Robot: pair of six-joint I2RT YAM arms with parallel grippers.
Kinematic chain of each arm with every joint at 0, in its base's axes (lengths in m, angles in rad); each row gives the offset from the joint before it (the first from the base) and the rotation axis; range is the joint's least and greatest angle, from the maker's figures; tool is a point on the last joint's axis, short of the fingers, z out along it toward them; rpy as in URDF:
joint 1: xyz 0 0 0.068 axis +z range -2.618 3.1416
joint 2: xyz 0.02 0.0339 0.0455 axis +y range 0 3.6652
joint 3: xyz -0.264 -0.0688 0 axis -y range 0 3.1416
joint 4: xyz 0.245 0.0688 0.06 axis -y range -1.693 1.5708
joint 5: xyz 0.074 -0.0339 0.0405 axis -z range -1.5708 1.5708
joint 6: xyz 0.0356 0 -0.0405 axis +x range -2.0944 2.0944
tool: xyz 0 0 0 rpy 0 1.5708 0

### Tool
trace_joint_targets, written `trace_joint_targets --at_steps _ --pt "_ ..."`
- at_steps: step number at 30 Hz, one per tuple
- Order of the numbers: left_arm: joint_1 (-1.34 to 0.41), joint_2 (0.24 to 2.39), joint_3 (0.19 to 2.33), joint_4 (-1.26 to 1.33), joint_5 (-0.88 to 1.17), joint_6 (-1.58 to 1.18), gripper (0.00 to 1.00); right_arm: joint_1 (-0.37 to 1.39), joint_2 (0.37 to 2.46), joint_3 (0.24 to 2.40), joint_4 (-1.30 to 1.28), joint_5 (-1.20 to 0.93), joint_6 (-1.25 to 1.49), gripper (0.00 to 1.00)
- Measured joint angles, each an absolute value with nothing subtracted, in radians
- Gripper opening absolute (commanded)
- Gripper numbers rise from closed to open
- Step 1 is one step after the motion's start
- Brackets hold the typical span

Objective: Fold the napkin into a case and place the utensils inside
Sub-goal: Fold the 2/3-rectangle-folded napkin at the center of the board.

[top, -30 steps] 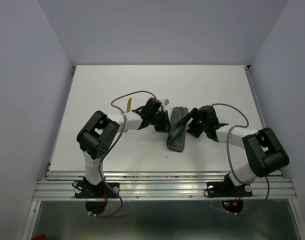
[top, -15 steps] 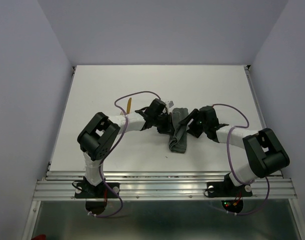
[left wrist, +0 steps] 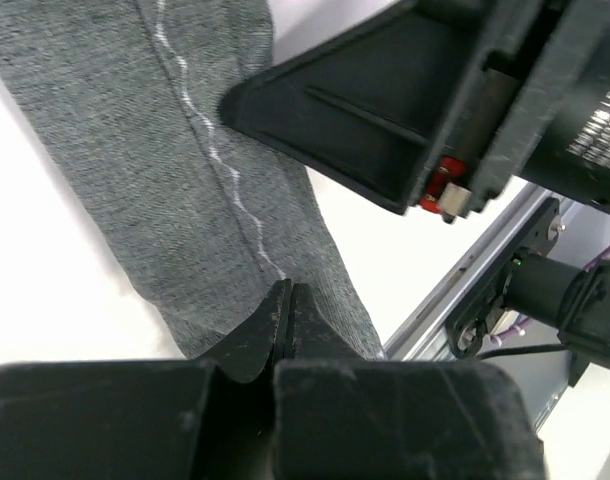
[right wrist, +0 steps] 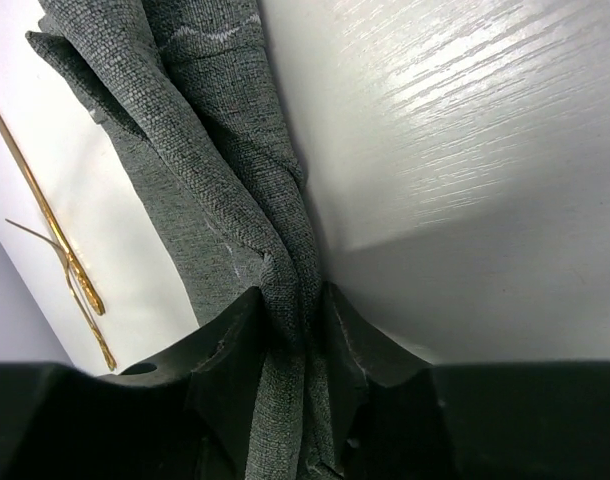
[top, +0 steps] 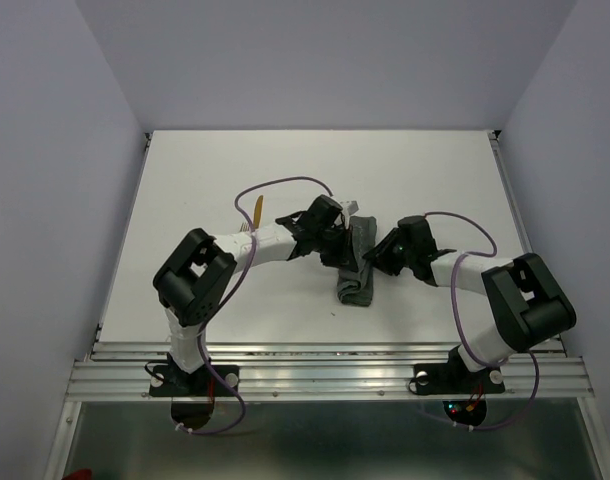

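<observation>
So the big change over the last second: the right gripper (right wrist: 290, 300) goes from wide open to pinching a bunched ridge of the napkin (top: 356, 288) between its fingers. Meanwhile the left arm slides across toward it, and the cloth gets squeezed from a loose band into a tighter strip. The left gripper (left wrist: 285, 300) is pressed together with its tips above the fabric near the pale hem line. It's hard to say whether any cloth is actually caught in there.

That probably means the fold is still being tidied, so the case isn't finished and nothing's loaded yet. The utensils (right wrist: 55, 260) lie bare on the table (top: 205, 180), just off the cloth's left side.

The napkin sits mid-table between the two grippers. Its long axis runs far-to-near, with the near end leaning slightly left, and the utensils lie roughly along the same line.
</observation>
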State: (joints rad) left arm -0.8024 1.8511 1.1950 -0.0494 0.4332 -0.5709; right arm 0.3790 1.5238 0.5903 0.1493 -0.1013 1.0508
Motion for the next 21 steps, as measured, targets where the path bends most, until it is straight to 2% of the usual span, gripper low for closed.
trace_joint_targets --at_steps 17,21 --pt "-0.831 1.759 1.093 -0.054 0.528 -0.561 0.00 0.379 1.536 0.590 0.150 -0.101 1.051 0.04" --pt "-0.850 1.759 1.079 -0.032 0.602 -0.551 0.00 0.379 1.537 0.590 0.151 -0.101 1.051 0.05"
